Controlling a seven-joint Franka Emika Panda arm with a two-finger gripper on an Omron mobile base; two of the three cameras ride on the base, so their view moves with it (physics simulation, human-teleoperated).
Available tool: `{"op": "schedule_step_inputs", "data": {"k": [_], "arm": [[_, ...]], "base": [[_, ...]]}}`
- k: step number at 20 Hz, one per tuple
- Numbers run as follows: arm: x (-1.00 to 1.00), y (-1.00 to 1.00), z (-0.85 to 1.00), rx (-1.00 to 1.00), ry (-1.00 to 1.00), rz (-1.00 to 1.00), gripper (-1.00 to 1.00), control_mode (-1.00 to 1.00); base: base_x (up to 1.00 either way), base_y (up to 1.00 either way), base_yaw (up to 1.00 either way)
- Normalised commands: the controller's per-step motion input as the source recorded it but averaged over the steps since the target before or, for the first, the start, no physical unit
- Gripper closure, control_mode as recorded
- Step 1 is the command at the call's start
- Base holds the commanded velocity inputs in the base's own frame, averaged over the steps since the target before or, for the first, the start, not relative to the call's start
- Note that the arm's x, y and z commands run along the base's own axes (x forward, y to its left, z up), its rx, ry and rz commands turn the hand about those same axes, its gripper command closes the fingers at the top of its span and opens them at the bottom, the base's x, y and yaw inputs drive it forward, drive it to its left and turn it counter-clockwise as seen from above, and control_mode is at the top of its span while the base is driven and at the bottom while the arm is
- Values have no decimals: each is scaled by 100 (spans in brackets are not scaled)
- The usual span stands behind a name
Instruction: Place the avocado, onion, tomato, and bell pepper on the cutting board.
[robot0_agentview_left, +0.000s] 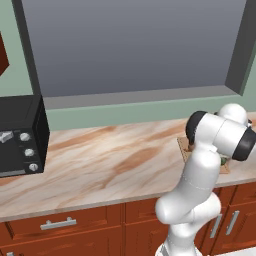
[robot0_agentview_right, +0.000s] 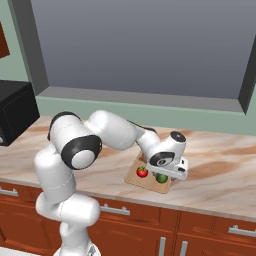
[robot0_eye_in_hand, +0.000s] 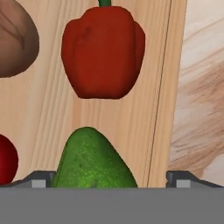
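Board (robot0_eye_in_hand: 48, 109) on the counter (robot0_agentview_left: 110, 160) carried four items — one avocado (robot0_eye_in_hand: 92, 159), one pepper (robot0_eye_in_hand: 103, 52), one onion (robot0_eye_in_hand: 15, 41), one tomato (robot0_eye_in_hand: 6, 159); gripper (robot0_eye_in_hand: 109, 183) spread wide, straddling the avocado.

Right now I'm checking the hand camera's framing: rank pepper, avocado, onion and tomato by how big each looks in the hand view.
1. Pepper, fully in frame.
2. Avocado, bottom hidden, nearest the camera.
3. Onion, cut by the left edge.
4. Tomato, a sliver at the edge.
Cropping makes the last three unsure.
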Motion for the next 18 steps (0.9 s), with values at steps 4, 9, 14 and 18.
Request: {"op": "schedule_step_inputs", "data": {"k": [4, 9, 14, 18], "arm": [[0, 13, 27, 0, 0, 0, -100, -100], [0, 20, 39, 0, 0, 0, -100, -100], [-19, 40, 54, 0, -6, 0, -100, -100], [-40, 83, 64, -5, -14, 0, -100, -100]], "base": [[0, 0, 0], [0, 0, 0], [0, 0, 0], [0, 0, 0]]}}
